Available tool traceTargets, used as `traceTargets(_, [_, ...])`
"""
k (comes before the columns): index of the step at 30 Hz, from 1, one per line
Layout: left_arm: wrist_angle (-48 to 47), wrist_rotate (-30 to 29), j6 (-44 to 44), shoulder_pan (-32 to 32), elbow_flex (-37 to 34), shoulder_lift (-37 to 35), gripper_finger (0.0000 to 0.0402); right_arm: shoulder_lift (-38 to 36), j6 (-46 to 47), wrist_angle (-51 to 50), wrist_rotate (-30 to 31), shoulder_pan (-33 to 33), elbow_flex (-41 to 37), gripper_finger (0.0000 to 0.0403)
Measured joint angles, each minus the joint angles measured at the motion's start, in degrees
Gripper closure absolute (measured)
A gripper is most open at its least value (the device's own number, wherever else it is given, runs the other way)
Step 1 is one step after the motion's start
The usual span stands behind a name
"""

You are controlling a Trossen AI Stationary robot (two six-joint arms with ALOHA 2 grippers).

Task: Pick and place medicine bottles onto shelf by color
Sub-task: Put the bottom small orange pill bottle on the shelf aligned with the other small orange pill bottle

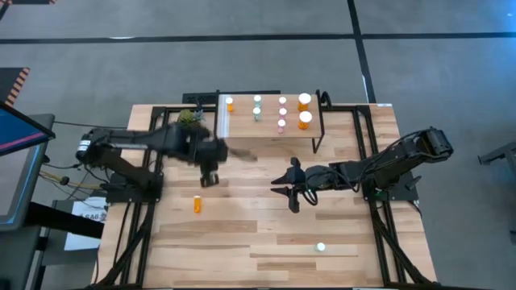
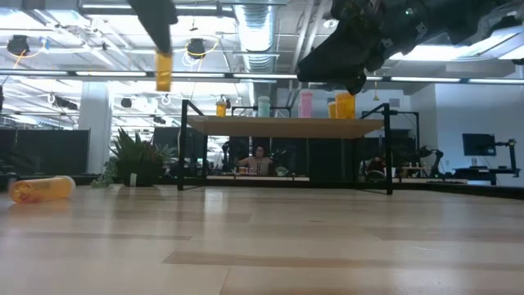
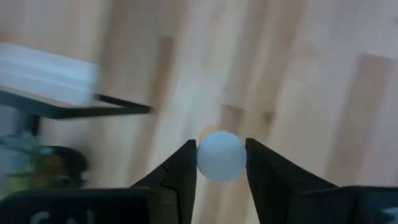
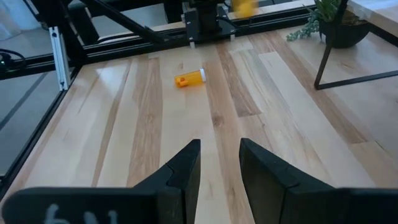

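High view: set above, faced straight down, whole counter [image 1: 266, 217] seen.
Low view: set at counter height, faced across to the shelf [image 2: 282, 125].
Wrist views: set close behind the fingers.
Shared: the shelf, seen from above and low.

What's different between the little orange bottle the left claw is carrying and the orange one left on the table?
The carried orange bottle hangs upright in the air, clamped at its white cap by the left gripper; the loose orange bottle lies on its side on the table. The carried one is near the shelf; the loose one is farther from it. Both look alike in colour.
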Motion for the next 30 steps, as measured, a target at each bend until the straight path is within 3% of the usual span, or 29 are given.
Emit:
traceTargets(8, [5.65,4.96,11.81,16.75,1.87,0.11,0.0297,0.01,0.01,-0.04,-0.02,-0.07,0.0,0.0269])
traceTargets(15, [9.4,11.35,17.72,26.68,4.22,0.17,0.0297,0.0,-0.03,-0.04,0.0,-0.09,0.0,0.0269])
traceTargets(22, [11.18,13.62,20.29,31.37,6.76,1.37,0.0297,0.02,-0.05,0.0,0.01,-0.24,0.0,0.0269])
traceTargets(30, [4.96,12.3,23.56,31.78,18.19,12.53,0.0297,0.02,-0.18,0.37,0.03,-0.24,-0.02,0.0269])
